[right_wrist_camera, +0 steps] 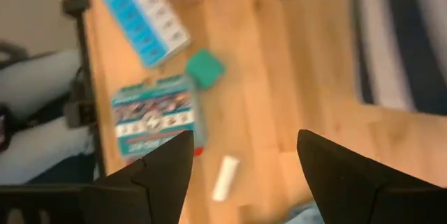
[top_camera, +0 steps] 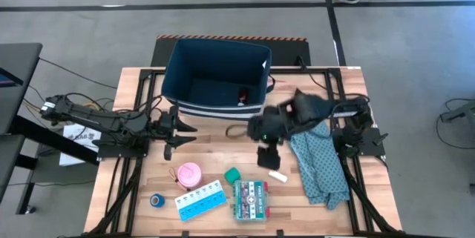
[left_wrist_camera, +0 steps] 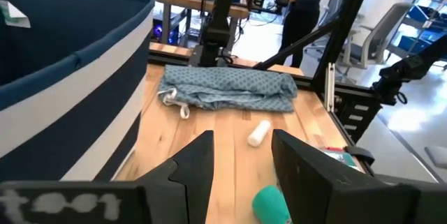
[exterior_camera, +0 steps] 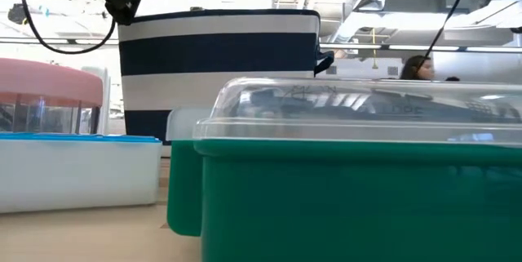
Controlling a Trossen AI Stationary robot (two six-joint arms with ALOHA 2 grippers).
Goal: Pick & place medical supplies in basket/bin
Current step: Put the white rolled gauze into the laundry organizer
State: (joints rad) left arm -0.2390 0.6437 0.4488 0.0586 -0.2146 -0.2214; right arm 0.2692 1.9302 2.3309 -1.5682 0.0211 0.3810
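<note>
Bin [top_camera: 215, 75]: large navy fabric box with white stripes all the way up its walls, at the far middle of the table [top_camera: 208, 160]; one small red-topped item [top_camera: 241, 97] lay inside by the right wall, probably a capped bottle, too small to tell.

Patterned cloth [top_camera: 319, 165]: soft, crumpled, on the right side of the table.

Right gripper [right_wrist_camera: 241, 158]: fingers spread, empty, hung over the table just in front of the bin's right corner, above the white tube.

Left gripper [top_camera: 182, 134]: fingers apart, empty, beside the bin's left front corner.

Green-red flat box [top_camera: 250, 199]: near edge, flat and stiff; likely best taken across its narrow width.

Pill organizer [top_camera: 200, 200]: light blue, long, rigid, left of the box; grip across the short side, lids may pop.

Pink-lidded case [top_camera: 189, 174]: light, round, could roll; pinch across its sides.

Teal piece [top_camera: 232, 173]: small, light, between pink-lidded case and box.

Blue tape roll [top_camera: 156, 200]: near left corner; pinch through the ring.

White tube [top_camera: 277, 176]: smallest, smooth, prone to rolling; close across its width.
</note>
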